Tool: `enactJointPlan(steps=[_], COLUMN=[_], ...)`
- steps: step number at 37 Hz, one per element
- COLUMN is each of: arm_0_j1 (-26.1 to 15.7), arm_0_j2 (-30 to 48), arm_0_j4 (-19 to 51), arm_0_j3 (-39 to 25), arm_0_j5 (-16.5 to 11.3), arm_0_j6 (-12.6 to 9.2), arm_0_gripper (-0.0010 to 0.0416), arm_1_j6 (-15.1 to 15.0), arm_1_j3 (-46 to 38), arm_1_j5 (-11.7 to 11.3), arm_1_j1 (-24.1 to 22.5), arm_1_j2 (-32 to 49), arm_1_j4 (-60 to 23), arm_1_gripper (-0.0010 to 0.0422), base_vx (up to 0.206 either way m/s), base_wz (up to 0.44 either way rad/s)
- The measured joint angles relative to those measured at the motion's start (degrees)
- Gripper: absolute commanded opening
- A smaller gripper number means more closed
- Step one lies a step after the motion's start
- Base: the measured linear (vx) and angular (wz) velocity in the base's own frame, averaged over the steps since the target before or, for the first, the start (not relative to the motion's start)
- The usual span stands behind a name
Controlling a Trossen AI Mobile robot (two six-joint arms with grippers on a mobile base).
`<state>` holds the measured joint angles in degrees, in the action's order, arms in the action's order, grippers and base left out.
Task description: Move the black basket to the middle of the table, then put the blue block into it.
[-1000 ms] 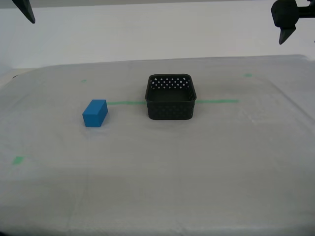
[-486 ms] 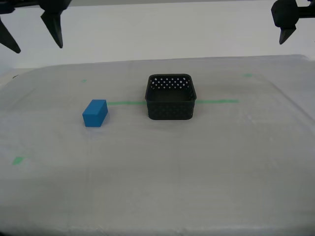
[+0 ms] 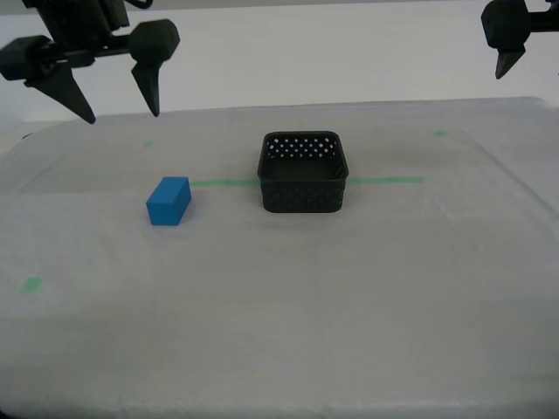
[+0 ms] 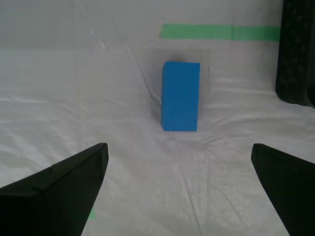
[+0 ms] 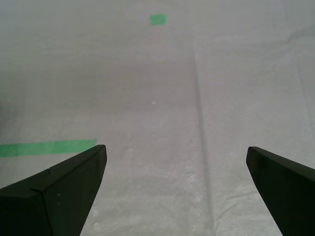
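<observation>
my second gripper (image 3: pixel 120 115): jaws spread, empty, above table (image 3: pixel 279 332) | 1 blue block (image 3: pixel 168 201): at 9 o'clock of 1 black basket (image 3: pixel 303 172), apart, on cloth | basket astride green tape line (image 3: pixel 389 181), mid-table | my first gripper (image 3: pixel 505 65): cut off by frame, jaws apart, empty | no writing legible

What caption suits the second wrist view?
My second gripper, jaws open, hovers above the blue block on the table.
</observation>
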<state>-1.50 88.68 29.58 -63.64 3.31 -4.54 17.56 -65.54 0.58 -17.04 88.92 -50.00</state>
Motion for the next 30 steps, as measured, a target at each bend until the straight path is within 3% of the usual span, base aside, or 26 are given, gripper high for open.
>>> enactJointPlan(steps=[6, 12, 30], arm_0_j1=[0.0, 0.0, 0.0], arm_0_j2=[0.0, 0.0, 0.0], arm_0_j4=[0.0, 0.0, 0.0], arm_0_j3=[0.0, 0.0, 0.0], arm_0_j5=[0.0, 0.0, 0.0], arm_0_j6=[0.0, 0.0, 0.0], arm_0_gripper=[0.0399, 0.0398, 0.0398], arm_1_j6=[-1.7, -2.5, -5.4], arm_1_j3=[0.0, 0.0, 0.1], arm_1_j5=[0.5, 3.7, 3.6], arm_1_j1=[-0.1, -0.2, -1.5], arm_1_j2=[4.8, 9.6, 21.6], arm_1_j4=[3.9, 8.0, 14.5], arm_1_gripper=[0.0401, 0.0401, 0.0401], base_vx=[0.000, 0.000, 0.000], base_wz=[0.000, 0.000, 0.000])
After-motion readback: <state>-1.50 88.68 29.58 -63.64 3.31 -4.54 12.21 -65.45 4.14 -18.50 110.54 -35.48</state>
